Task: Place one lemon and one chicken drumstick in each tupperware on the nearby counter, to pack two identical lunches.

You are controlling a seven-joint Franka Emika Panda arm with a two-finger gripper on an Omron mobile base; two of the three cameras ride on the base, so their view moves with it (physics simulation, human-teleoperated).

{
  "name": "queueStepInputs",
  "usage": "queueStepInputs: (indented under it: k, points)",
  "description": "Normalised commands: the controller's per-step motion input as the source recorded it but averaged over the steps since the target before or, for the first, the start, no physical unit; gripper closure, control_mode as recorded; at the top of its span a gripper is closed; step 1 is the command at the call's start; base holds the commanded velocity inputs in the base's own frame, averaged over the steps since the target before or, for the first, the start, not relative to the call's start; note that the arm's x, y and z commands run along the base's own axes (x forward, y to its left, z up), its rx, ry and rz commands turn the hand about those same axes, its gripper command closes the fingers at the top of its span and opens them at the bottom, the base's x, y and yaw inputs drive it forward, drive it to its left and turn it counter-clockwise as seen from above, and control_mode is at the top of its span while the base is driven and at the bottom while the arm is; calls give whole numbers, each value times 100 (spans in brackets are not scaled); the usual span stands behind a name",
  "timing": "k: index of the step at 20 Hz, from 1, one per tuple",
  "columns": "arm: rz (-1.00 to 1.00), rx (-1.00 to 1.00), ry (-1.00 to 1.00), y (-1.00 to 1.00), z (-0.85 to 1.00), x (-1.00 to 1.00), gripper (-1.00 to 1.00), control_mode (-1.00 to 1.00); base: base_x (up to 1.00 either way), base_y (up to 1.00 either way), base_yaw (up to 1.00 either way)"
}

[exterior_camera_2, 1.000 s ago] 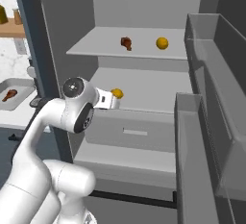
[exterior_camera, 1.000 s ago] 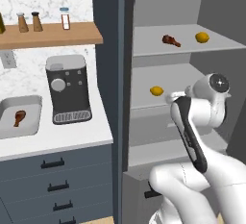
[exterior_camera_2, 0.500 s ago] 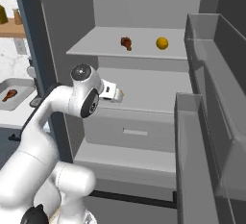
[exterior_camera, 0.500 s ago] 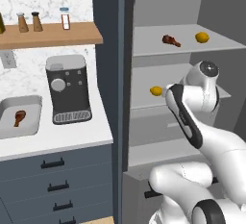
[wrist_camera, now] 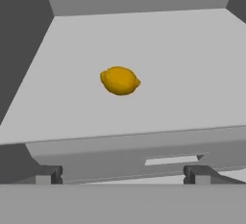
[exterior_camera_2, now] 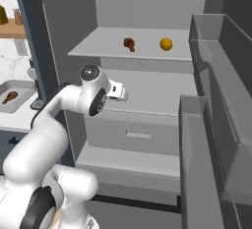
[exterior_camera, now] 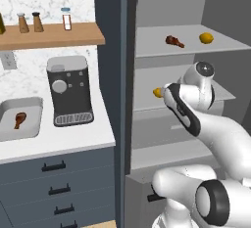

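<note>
Two lemons show in your left base view: one [exterior_camera: 206, 38] on the fridge's top shelf [exterior_camera: 162, 46] near a reddish-brown drumstick [exterior_camera: 174, 41], the other [exterior_camera: 157, 93] on the middle shelf, partly hidden by the arm; on the counter [exterior_camera: 59, 141] a grey tray [exterior_camera: 10, 131] holds another drumstick [exterior_camera: 19, 120]. In your right base view, the gripper [exterior_camera_2: 119, 94] reaches over the middle shelf. In your hand view, the gripper's tips stand spread wide, empty, short of a plump yellow-orange lemon [wrist_camera: 120, 80] lying alone on the grey shelf.
</note>
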Motion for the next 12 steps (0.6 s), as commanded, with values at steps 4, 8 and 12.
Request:
queueStepInputs:
  k: [4, 8, 12]
  points:
    - [0, 1, 0, 4, 0, 21, -100, -100, 0, 0, 0]
    - [2, 0, 0, 13, 0, 26, -100, -100, 0, 0, 0]
    - [7, 0, 0, 4, 0, 42, -100, -100, 0, 0, 0]
